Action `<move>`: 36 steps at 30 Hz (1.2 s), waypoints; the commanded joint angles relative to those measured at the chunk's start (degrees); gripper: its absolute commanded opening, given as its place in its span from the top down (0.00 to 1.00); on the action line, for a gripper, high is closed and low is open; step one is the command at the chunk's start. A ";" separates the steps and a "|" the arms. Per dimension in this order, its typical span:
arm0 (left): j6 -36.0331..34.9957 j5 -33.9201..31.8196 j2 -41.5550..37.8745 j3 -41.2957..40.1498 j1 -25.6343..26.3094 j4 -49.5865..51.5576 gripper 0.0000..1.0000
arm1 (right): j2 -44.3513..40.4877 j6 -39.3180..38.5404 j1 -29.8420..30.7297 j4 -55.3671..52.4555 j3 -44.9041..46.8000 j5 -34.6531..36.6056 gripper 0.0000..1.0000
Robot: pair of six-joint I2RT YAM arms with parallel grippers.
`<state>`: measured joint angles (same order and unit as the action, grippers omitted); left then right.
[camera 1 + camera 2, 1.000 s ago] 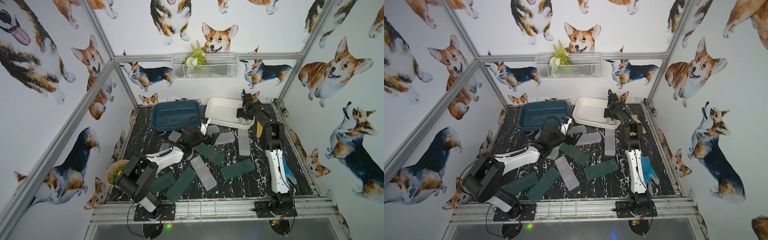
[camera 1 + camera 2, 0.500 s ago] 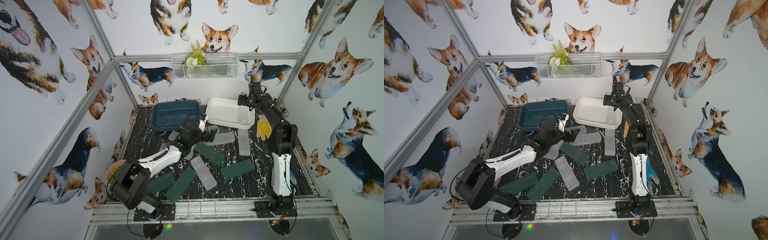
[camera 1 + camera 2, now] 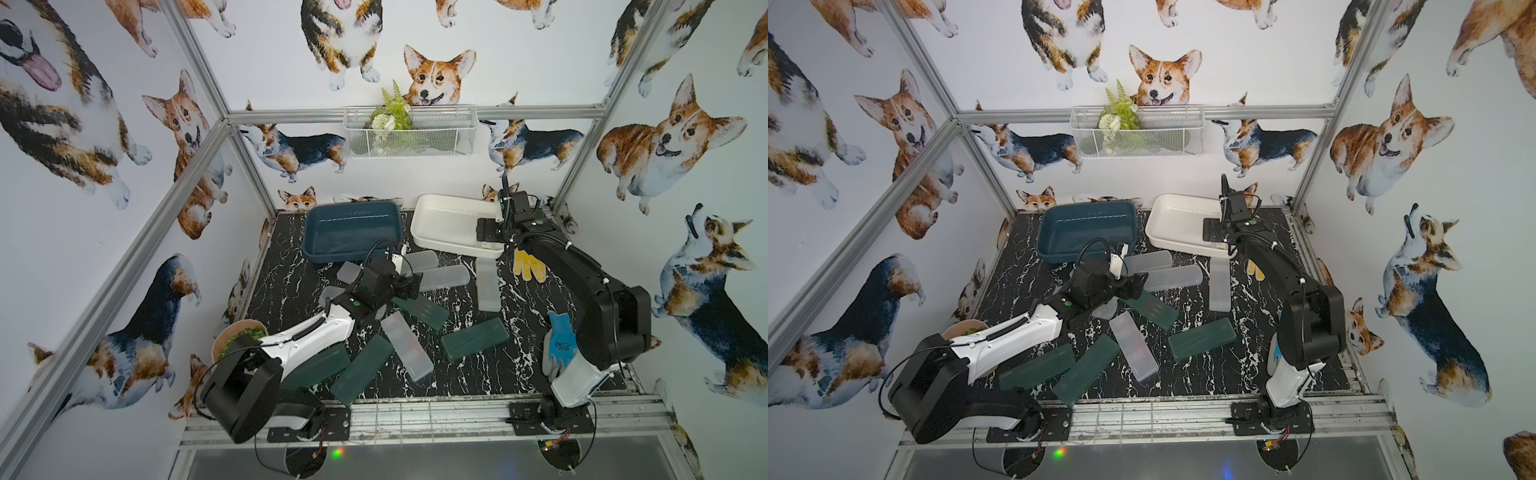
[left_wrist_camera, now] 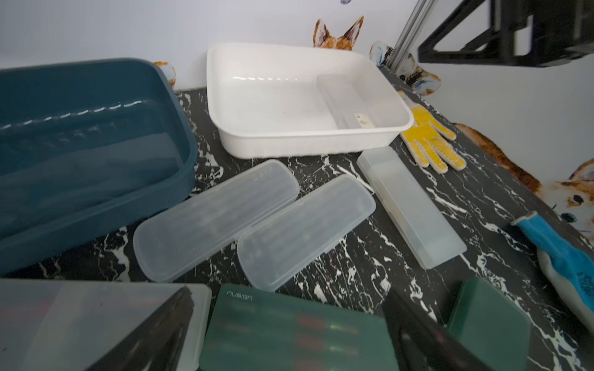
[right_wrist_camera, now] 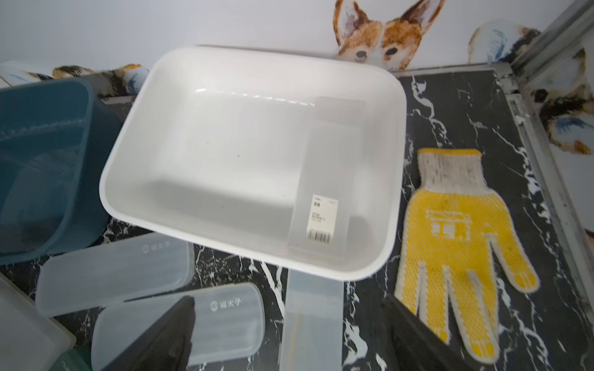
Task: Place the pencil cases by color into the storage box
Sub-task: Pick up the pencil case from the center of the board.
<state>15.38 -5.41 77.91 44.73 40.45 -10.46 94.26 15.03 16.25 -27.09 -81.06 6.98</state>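
Observation:
Several frosted white pencil cases and dark green ones lie scattered on the black marble table. My left gripper hangs low and open, its fingers either side of one end of a green case that rests on the table. One frosted case lies inside the white storage box, along its right wall. My right gripper is open and empty above that box's near right corner. The blue storage box stands to its left.
Two rounded frosted cases and a rectangular one lie in front of the boxes. More green cases lie nearer the front. A yellow glove, blue glove and potted plant sit at the sides.
My right gripper has opened, risen from the white box and drawn back to its near corner. My left gripper has moved slightly left and nearer, onto the green case.

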 commanded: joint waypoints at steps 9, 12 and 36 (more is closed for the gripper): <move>6.75 -9.84 -10.38 -12.80 4.92 1.93 0.05 | -15.88 5.54 0.89 1.80 19.81 1.26 0.11; 8.31 -11.47 -11.54 -14.87 6.55 2.76 0.05 | -18.66 5.92 1.32 0.93 23.63 1.63 0.11; 10.29 -13.25 1.32 -11.25 16.48 3.36 0.05 | -7.49 7.06 3.26 4.68 28.62 1.21 0.12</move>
<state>24.91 -18.52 78.19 32.47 56.40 -5.28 85.25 22.44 19.49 -23.88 -51.37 7.29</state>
